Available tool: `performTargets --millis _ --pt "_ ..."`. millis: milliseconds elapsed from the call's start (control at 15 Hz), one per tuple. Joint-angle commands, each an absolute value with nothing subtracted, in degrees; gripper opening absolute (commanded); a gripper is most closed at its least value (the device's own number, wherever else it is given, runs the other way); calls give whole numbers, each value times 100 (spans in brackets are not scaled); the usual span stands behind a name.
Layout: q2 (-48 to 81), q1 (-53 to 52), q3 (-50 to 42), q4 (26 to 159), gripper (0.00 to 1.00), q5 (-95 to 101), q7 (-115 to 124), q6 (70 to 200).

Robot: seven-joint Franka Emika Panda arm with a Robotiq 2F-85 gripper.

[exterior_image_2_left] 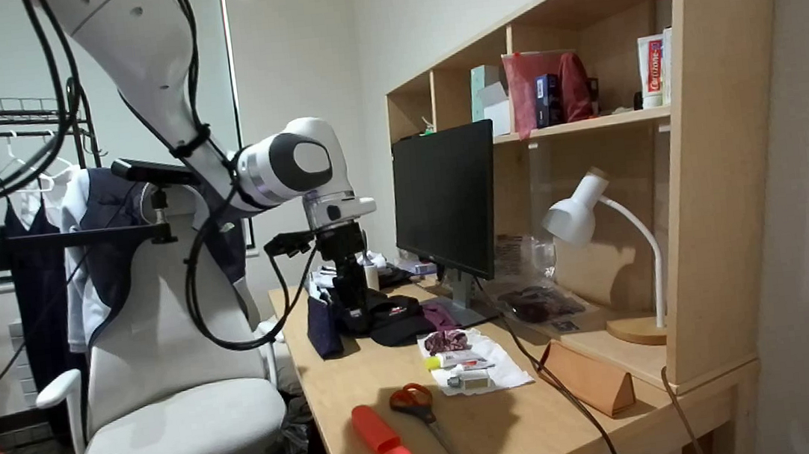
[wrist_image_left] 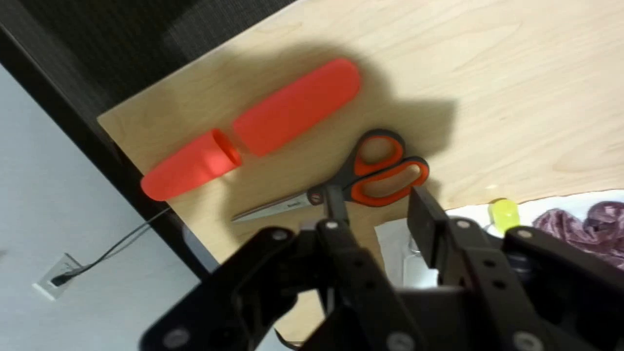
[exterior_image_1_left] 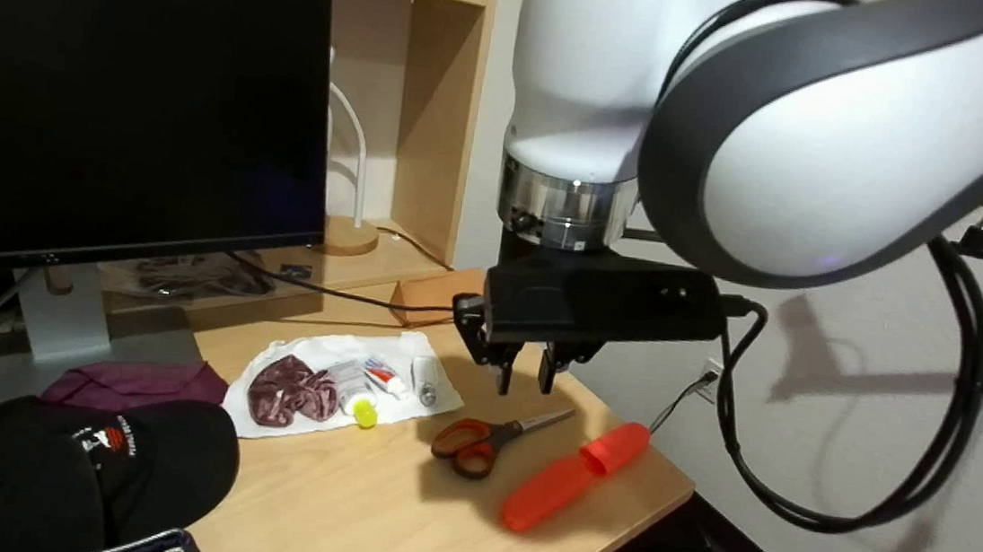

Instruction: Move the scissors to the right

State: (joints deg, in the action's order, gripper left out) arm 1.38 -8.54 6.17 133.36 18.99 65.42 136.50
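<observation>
Pale wooden desk (exterior_image_1_left: 324,512) with a black monitor (exterior_image_1_left: 122,87) on it, and I've got the gripper (exterior_image_1_left: 524,386) hanging above, fingers apart, while the scissors (exterior_image_1_left: 501,437) just lie on the desk between a two-piece red tube (exterior_image_1_left: 561,486) and some white paper (exterior_image_1_left: 399,348).

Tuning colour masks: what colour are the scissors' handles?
The scissors' handles are dark grey outside, orange-red inside; best seen in the wrist view.

an exterior view looks down across the desk (exterior_image_1_left: 326,499) from close by; an exterior view, farther back, faces along it, office chair (exterior_image_2_left: 184,423) at left; the wrist view points steeply down; all share the scissors (wrist_image_left: 344,175).
</observation>
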Motion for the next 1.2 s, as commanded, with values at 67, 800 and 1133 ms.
performTargets --millis 67,800,1133 --pt "-179 -690 556 13782 9 1225 4587 14168" --pt "22 -758 613 13452 36 -12 2348 13633" --pt "391 -867 714 13329 67 1156 4172 13141"
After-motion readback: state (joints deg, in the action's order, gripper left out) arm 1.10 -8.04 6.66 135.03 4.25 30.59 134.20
